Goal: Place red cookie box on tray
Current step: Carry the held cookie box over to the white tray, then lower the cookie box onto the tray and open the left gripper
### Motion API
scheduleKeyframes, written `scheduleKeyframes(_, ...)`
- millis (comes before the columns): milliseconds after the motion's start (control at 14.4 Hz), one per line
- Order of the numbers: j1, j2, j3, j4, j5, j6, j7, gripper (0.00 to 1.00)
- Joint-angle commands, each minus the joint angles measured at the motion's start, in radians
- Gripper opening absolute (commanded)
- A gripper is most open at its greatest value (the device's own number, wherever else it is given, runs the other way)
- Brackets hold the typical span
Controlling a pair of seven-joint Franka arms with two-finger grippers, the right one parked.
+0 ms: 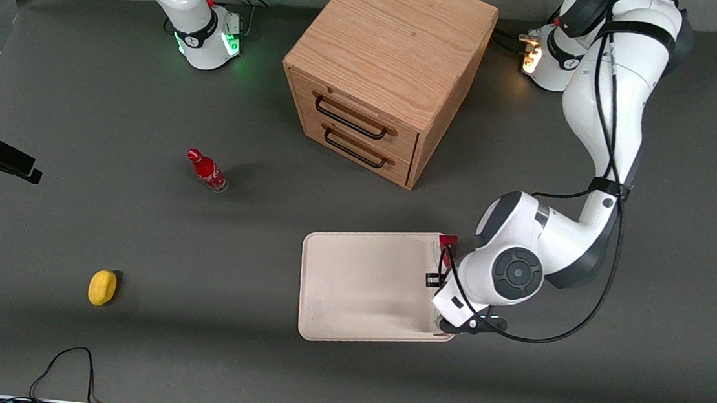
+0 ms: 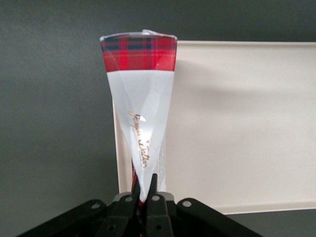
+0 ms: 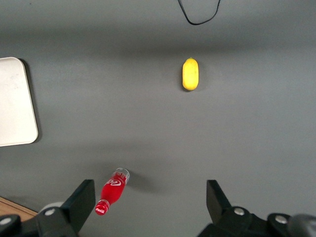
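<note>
One lemon [image 1: 102, 287] lies at the lower left of the front view, alone on the grey table [image 1: 189, 355]. One red bottle [image 1: 207, 171] lies above it and nearer the middle, on its side. One wooden cabinet [image 1: 388, 68] sits at top centre, with two drawers, each with a dark handle. One tray [image 1: 364, 286] lies below the cabinet, in the lower middle of the frame; its visible surface is bare. One cookie box [image 1: 448, 240] shows only as a small red bit at the tray's upper right corner, the rest hidden under the working arm's wrist.

In the left wrist view the gripper [image 2: 144, 190] is closed on the box [image 2: 141, 113]: the two black fingers pinch its near end, and the box runs straight away from them, widening toward its tartan-red far end. The middle of the carton is white with gold script. The box hangs over the tray's edge [image 2: 118, 163], its red end reaching past the tray's corner over the table; whether it touches the tray cannot be told.

In the front view the gripper [image 1: 437, 278] sits over the tray's edge toward the working arm's end.
</note>
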Motion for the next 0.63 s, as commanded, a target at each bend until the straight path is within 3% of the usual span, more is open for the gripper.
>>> scheduleKeyframes(0, -0.022, 0.010, 0.018, 0.009, 0.019, 0.045, -0.052, 0.00)
scheduleKeyframes(556, -0.021, 0.039, 0.021, -0.014, 0.038, 0.096, -0.052, 0.00)
